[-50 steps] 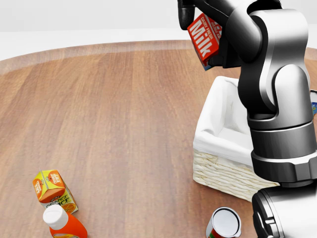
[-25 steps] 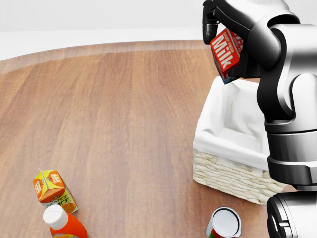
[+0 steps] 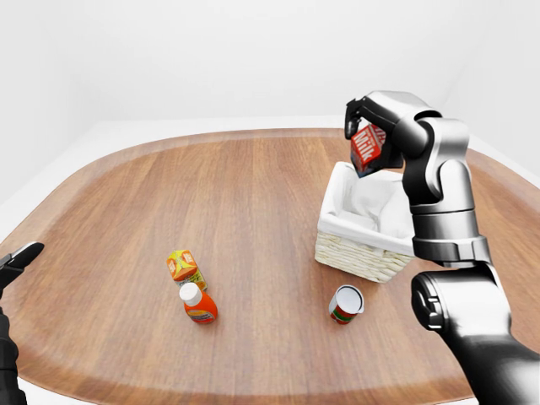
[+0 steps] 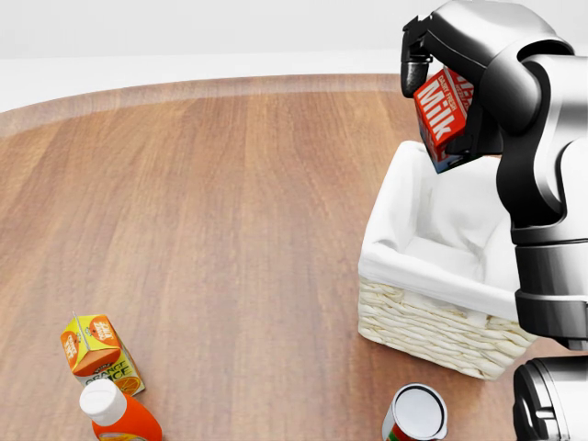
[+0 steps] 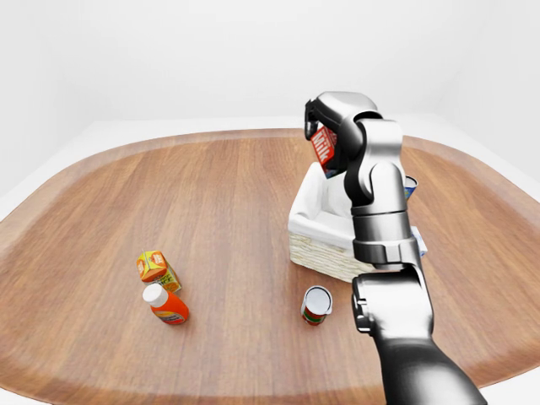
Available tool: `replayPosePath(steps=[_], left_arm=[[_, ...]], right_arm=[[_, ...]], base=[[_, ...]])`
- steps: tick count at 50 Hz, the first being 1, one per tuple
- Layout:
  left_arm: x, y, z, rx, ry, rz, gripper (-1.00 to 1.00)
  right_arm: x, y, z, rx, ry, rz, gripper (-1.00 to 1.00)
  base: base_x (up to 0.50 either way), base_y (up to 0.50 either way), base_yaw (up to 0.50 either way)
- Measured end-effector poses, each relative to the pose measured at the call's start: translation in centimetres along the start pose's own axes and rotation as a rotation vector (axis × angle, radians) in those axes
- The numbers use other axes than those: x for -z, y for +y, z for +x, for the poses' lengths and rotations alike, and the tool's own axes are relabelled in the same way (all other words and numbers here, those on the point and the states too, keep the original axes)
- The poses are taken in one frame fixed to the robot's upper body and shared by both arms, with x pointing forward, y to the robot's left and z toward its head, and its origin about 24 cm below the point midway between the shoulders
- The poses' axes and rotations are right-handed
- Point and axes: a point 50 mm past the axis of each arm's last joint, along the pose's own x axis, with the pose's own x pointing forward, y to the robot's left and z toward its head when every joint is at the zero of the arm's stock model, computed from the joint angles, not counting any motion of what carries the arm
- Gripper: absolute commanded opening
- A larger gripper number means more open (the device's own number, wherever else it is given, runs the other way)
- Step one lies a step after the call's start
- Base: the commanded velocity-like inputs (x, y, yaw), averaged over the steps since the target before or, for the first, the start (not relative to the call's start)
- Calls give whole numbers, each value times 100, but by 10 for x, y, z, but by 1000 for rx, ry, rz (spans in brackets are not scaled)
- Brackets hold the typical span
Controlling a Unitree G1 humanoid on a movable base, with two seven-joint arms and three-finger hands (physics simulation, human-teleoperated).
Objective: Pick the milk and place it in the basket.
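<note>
The red milk (image 4: 444, 112) carton reads "Milk" in white, with "DAIRY FRESH" above. The orange juice carton (image 4: 99, 357) has lettering too blurred to read.

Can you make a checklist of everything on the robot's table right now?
Surface: round wooden table, brown.
Job's things: milk carton tilted, held above the white-lined basket.
Clutter: orange juice carton, orange bottle beside it, can below the basket in the left-eye view.
Grippers: right hand closed round the milk; left hand at the left edge, holding nothing, fingers unclear.
Cables: nothing seen.
Surroundings: plain white walls.
</note>
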Motion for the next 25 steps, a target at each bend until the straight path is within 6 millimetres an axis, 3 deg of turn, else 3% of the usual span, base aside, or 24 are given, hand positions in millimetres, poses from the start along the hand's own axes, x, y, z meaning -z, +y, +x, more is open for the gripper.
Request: replayPosePath(steps=[25], left_arm=[[0,0,0,0,0,0,100]], right_arm=[[19,21,6,-95,55,19,-100]], base=[[0,0,0]])
